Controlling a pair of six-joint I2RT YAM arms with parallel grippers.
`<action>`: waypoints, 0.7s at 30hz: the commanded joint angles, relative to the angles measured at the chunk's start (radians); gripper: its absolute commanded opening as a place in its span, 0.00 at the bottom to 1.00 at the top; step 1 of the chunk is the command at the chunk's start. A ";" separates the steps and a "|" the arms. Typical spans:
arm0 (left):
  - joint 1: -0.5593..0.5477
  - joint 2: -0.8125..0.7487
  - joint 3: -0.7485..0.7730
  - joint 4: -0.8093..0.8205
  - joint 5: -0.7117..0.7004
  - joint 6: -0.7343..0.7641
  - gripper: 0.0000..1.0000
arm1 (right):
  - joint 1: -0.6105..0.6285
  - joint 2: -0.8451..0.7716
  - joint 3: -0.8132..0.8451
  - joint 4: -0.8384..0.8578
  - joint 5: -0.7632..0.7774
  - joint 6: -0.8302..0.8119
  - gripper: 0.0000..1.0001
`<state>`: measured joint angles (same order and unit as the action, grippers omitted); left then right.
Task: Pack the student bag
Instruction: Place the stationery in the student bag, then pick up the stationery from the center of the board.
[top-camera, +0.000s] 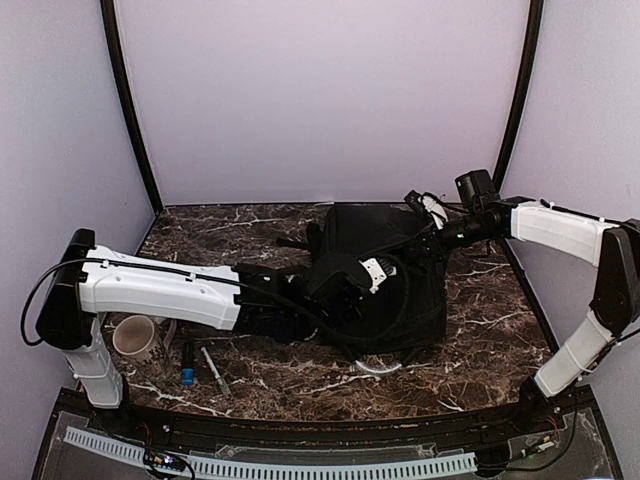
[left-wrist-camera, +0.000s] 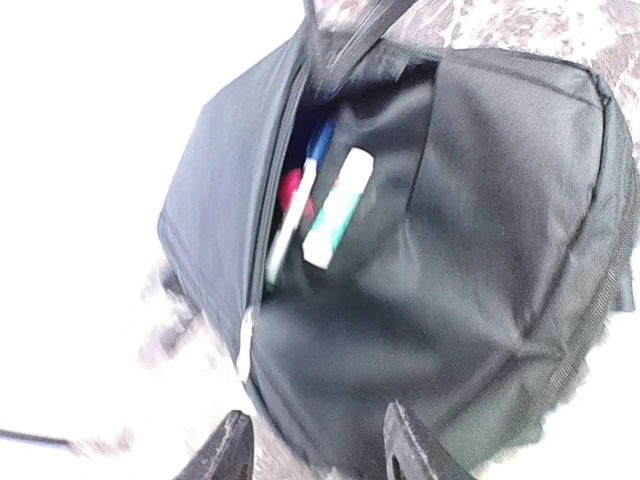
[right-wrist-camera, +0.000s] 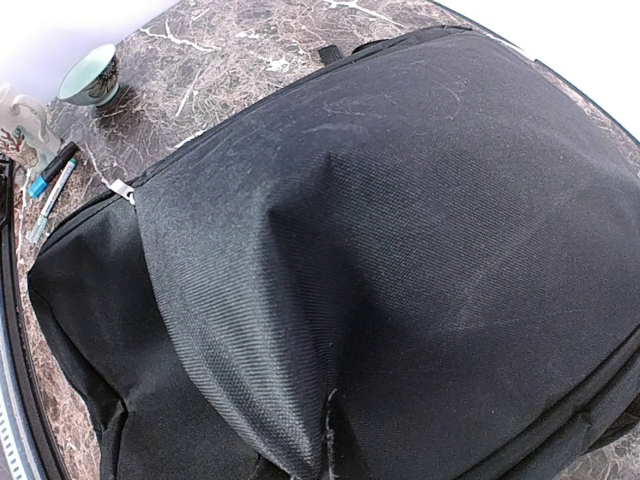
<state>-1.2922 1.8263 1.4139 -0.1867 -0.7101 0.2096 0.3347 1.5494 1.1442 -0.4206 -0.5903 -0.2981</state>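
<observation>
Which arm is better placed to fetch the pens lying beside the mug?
Left. The pens lie on its side, and the left fingers are open and empty; the right fingers seem to pinch the student bag.

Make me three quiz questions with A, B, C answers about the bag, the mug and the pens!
1. The bag is: A zipped shut; B open; C folded flat.
2. Where is the mug? A inside the bag; B on top of the bag; C on the table beside the left arm.
3. How many pens lie on the table by the mug? A two; B five; C none.

Answers: 1 B, the left wrist view looks right into it and shows markers inside. 2 C, it stands on the marble next to the arm's base. 3 A, two lie side by side there.
</observation>
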 joint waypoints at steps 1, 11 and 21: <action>0.036 -0.128 -0.042 -0.376 0.099 -0.484 0.47 | 0.000 -0.028 0.028 0.070 -0.052 0.001 0.00; 0.161 -0.272 -0.294 -0.529 0.280 -0.893 0.47 | 0.001 -0.003 0.026 0.072 -0.062 -0.004 0.00; 0.169 -0.222 -0.344 -0.659 0.430 -1.262 0.45 | 0.000 0.008 0.019 0.073 -0.066 -0.013 0.00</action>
<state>-1.1202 1.5894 1.1080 -0.7689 -0.3882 -0.8394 0.3340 1.5593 1.1442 -0.4206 -0.6029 -0.3027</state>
